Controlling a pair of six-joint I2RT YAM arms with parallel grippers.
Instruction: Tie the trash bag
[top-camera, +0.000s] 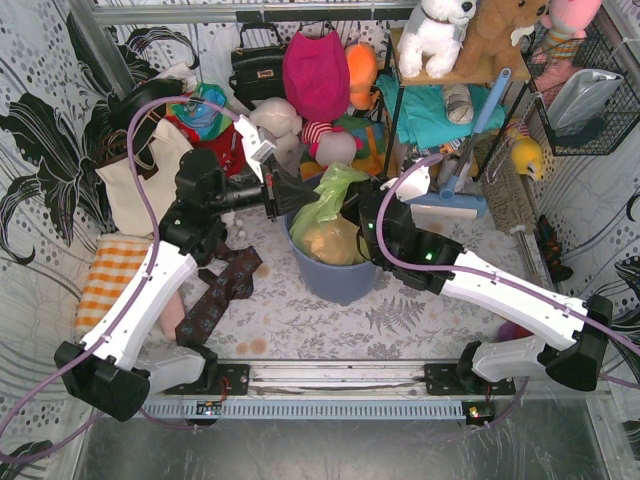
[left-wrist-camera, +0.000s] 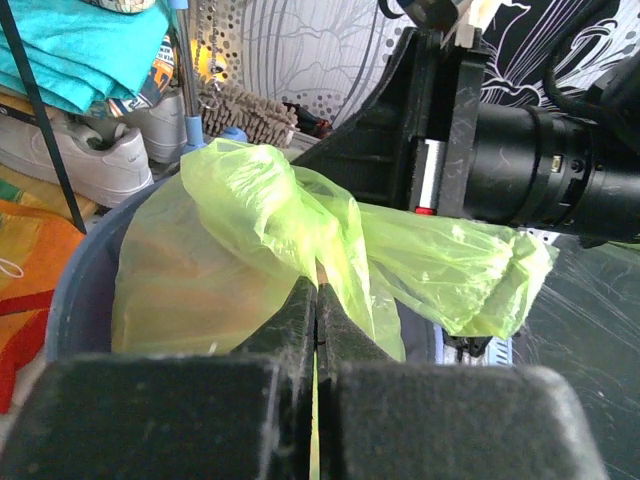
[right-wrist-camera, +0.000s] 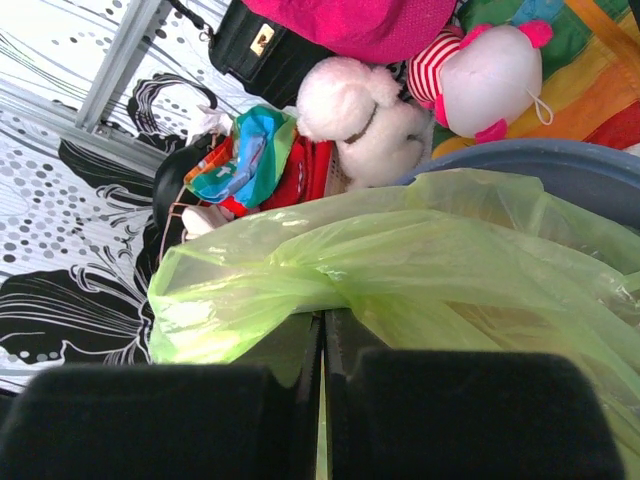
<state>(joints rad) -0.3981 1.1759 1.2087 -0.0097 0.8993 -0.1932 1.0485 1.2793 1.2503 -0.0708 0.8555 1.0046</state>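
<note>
Trash bag (top-camera: 335, 212), paper inside, in blue bin (top-camera: 338, 282) — left gripper (left-wrist-camera: 317, 298), right gripper (right-wrist-camera: 322, 332) pinching its top

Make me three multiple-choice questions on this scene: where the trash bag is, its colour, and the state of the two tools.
1. Where is the trash bag? A inside the blue-grey bin; B lying beside it; C lifted clear above it.
2. What colour is the bag? A black; B white; C light green.
3. How are the left tool and right tool? A both open; B both shut on bag plastic; C only the left shut.
Answers: 1 A, the bin's rim surrounds it; 2 C, translucent green in every view; 3 B, each wrist view shows plastic pinched between closed jaws.
</note>
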